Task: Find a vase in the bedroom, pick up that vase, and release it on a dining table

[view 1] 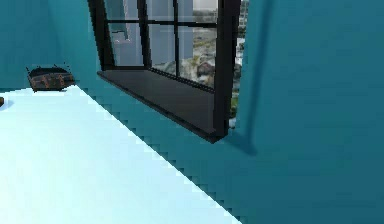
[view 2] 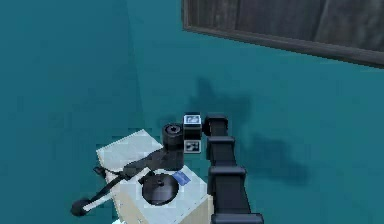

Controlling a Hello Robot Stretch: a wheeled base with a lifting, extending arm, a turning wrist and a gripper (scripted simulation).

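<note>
We take this for a room in a home: teal walls [view 2: 60, 70], 1 dark-framed window [view 2: 290, 25] with a deep sill [view 1: 165, 95] beyond the gripper [view 2: 92, 192], the robot's own white base [view 2: 125, 153] close by it.

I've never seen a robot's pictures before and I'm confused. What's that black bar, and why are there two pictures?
Both pictures come from one wheeled robot in a computer-drawn house. The forward view looks ahead: a teal wall, a dark-framed window and a pale flat surface with a small dark object at its far end. The arm side view looks sideways, where the arm reaches. The black bar is the arm. At its end is the end effector, the robot's thin-fingered hand. It is near the robot's own white box-shaped base with a round dark thing on top. I can't tell whether it holds anything.
</note>
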